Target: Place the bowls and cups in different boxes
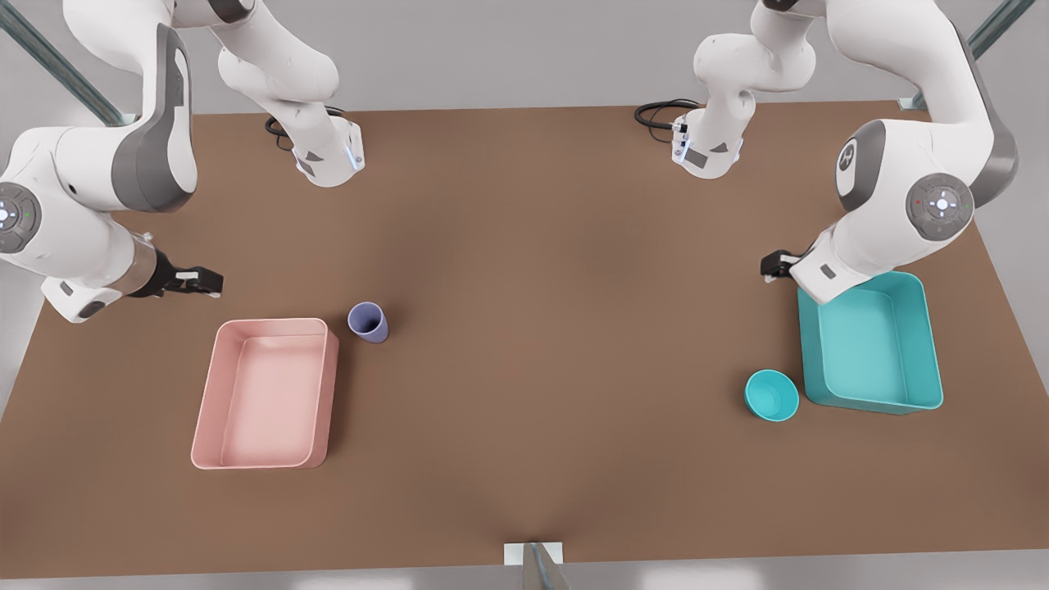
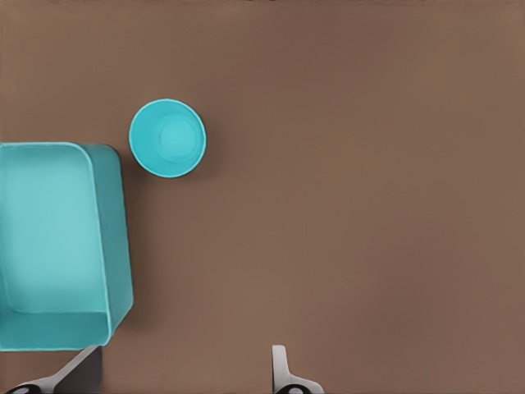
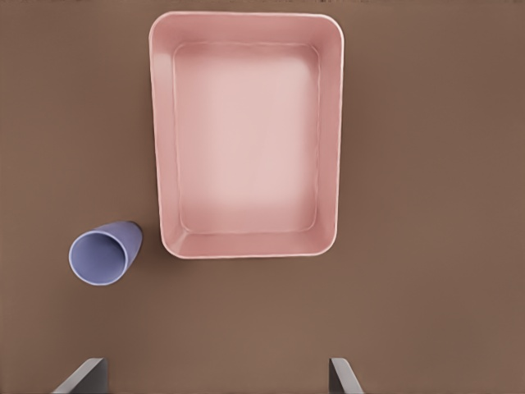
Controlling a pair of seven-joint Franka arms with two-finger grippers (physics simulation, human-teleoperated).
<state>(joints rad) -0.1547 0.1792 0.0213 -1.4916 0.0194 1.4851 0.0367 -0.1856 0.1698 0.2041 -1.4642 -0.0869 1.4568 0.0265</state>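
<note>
Both grippers hover empty above the brown table (image 1: pixel 524 328), fingers spread apart: the left gripper (image 1: pixel 772 266) sits at the far edge of the teal box (image 1: pixel 870 344), the right gripper (image 1: pixel 205 281) just beyond the pink box (image 1: pixel 266 393). One teal bowl (image 1: pixel 771 395) stands just beside the teal box; one lavender cup (image 1: pixel 368 321) stands upright beside the pink box (both boxes hold nothing). No lettering is readable on any item.

My front camera looks steeply down on the whole brown table (image 1: pixel 524 328). My wrist cameras face straight down: left shares the teal box (image 2: pixel 57 246), right the pink box (image 3: pixel 246 131).
</note>
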